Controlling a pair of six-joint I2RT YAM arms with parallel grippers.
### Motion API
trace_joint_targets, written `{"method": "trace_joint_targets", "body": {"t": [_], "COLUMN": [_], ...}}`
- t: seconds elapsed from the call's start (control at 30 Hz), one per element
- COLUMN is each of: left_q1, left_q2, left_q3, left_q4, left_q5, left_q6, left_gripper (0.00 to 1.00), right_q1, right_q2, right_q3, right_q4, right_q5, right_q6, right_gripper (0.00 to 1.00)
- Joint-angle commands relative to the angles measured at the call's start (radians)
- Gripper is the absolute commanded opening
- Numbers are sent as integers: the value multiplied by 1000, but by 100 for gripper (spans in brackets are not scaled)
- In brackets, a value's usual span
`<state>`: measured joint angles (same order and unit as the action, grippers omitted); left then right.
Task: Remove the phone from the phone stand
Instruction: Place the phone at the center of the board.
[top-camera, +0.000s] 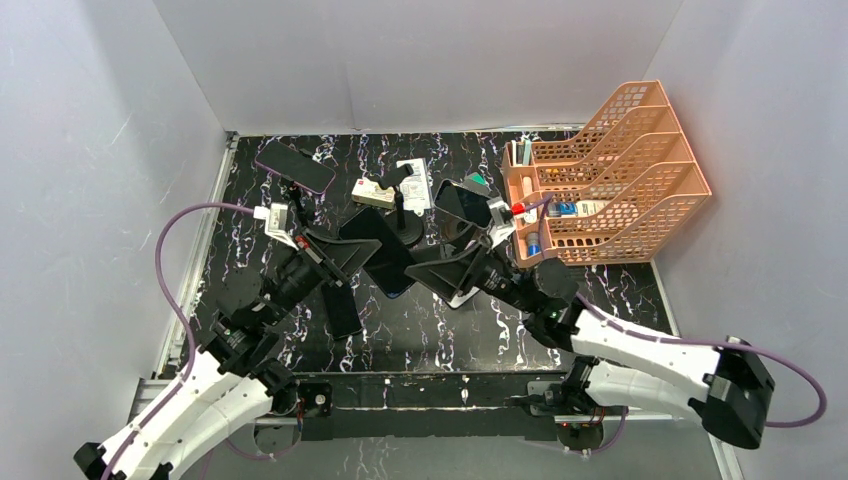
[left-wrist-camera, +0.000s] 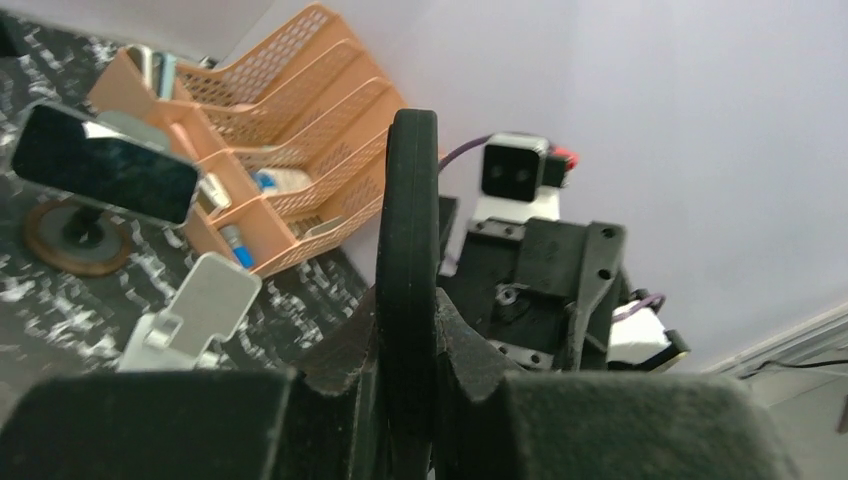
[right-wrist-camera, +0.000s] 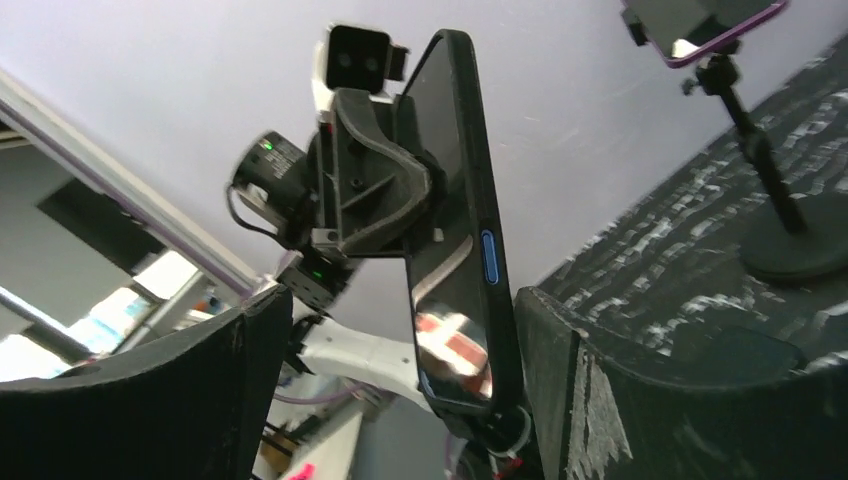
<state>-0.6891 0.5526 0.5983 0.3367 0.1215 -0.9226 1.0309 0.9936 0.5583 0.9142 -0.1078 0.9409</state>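
**Phone clamped in my left fingers, off the stand**

From the overhead camera I see the phone (top-camera: 385, 250) held up above the middle of the black marbled surface (top-camera: 620, 290), tilted, with my left gripper (top-camera: 345, 252) closed on its left side. My left wrist view shows it edge-on: the phone (left-wrist-camera: 407, 250) is a thin dark slab rising between the two padded fingers (left-wrist-camera: 340, 365), which press on both faces. The silver phone stand (left-wrist-camera: 190, 310) sits low to the left in that view, bare, apart from the phone. In the overhead view it lies mostly hidden under my right arm.

My right gripper (top-camera: 440, 268) faces the phone from the other side. In its wrist view the phone (right-wrist-camera: 455, 250) stands between the two wide-spread fingers (right-wrist-camera: 640, 400), and I see a gap on the left side, so those fingers are open and not gripping it. A blue side button shows on the phone's edge.

Around this I see other phones on stands: a purple-cased phone (top-camera: 294, 166) on a tripod at the back left, and a dark phone (top-camera: 463, 202) on a round-based stand near the orange file rack (top-camera: 620, 170) at the back right. A small white box (top-camera: 375, 193) lies at the back centre.
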Motion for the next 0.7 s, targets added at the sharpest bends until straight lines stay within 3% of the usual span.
{"method": "trace_joint_targets", "body": {"t": [0.0, 0.1, 0.2, 0.37, 0.47, 0.67], "left_q1": [3, 3, 4, 4, 4, 3], "left_q2": [-19, 5, -3, -27, -29, -43], "left_q3": [115, 170, 154, 98, 105, 113], "left_q4": [-280, -442, -458, -346, -342, -342], "left_q5": [30, 124, 263, 454, 497, 503], "left_q6": [138, 206, 215, 161, 160, 169], "left_gripper": [0, 0, 0, 0, 0, 0], "right_q1": [1, 0, 0, 0, 0, 0], "right_q2": [-133, -191, -207, -143, -84, -25], "right_q3": [90, 110, 99, 57, 64, 38], "right_q4": [-384, -573, -647, -499, -424, -265], "right_q5": [-14, -47, -115, -265, -324, -373], "right_q6": [-203, -295, -314, -241, -205, -123], "right_gripper": [89, 89, 89, 86, 82, 61]}}
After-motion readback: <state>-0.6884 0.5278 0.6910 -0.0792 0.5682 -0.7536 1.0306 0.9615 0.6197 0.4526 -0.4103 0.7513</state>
